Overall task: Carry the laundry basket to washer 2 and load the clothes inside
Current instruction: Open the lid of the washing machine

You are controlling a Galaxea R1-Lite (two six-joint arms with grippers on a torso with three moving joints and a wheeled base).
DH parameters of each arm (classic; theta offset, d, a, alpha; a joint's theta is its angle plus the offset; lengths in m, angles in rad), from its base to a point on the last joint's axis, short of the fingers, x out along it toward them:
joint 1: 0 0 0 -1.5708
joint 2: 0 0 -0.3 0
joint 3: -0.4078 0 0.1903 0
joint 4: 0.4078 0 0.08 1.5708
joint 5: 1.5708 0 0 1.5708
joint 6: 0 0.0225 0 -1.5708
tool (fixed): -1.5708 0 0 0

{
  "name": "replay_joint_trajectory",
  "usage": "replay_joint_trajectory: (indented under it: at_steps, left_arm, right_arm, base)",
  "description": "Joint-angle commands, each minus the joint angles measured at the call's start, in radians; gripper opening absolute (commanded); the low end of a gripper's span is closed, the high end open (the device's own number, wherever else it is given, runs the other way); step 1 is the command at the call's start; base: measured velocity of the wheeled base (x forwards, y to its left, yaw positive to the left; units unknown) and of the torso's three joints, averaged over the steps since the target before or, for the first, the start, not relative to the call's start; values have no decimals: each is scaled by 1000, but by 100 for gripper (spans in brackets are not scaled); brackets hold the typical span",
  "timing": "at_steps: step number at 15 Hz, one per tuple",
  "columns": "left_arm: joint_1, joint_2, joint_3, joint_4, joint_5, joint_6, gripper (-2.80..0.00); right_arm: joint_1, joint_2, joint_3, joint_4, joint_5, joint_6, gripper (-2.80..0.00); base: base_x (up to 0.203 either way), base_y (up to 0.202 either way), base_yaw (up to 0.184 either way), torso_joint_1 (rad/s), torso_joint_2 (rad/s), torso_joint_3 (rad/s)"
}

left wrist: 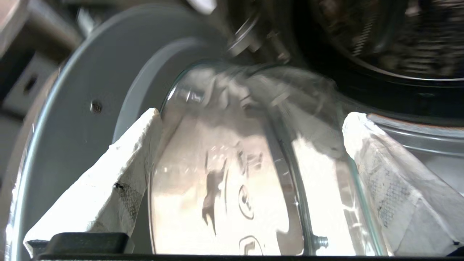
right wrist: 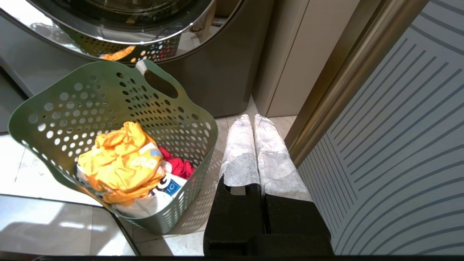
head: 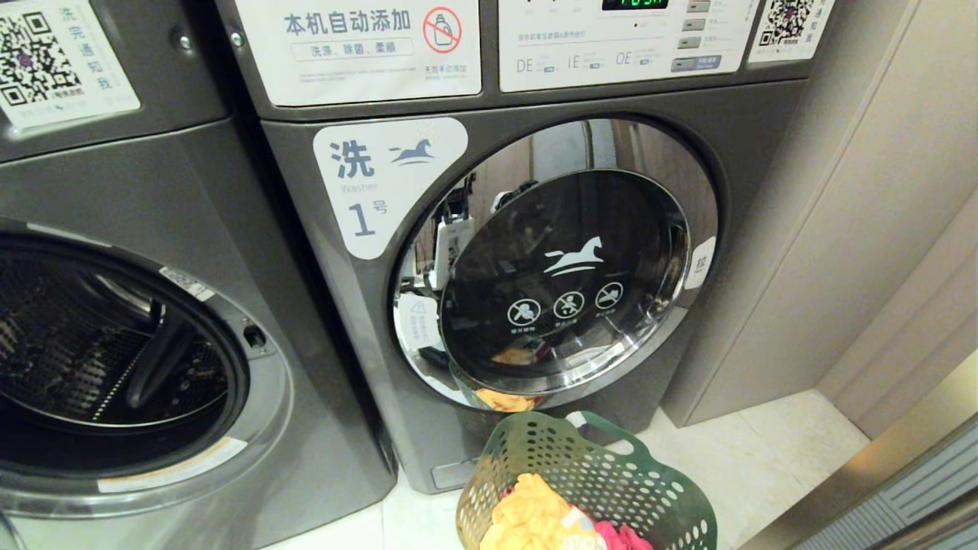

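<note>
Only the left wrist view shows the left tool [left wrist: 250, 181] spread wide.

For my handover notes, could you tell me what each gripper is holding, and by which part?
Nothing is held. The left gripper is open before the open washer door's glass; the right gripper is shut and empty beside the laundry basket.
</note>
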Motion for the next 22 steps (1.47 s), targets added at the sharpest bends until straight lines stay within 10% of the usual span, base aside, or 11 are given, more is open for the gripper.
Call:
replay_joint_trajectory:
  at_steps: [1,3,6,7,22]
  left_arm:
    - [-71,77,-4,-12,174,-49,0]
    - [-144,158,-9,-17,396,-170,0]
    - [-164,253,-68,-6,533,-302,0]
    - [-164,272,-80,-5,566,-308,-280]
    - [159,668,-490,-91,592,-409,-280]
  right_arm:
    - [0,2,1,1,1,-2,-280]
    - [0,2,0,1,0,-1,-280]
    - [0,2,0,1,0,-1,-280]
    - [0,2,0,1,2,-1,-280]
    - [0,2,0,1,0,-2,-280]
  base:
    - [0,0,0,0,0,0]
    - [0,0,0,0,0,0]
    - [0,0,0,0,0,0]
    - [0,0,0,0,0,0]
    - [0,0,0,0,0,0]
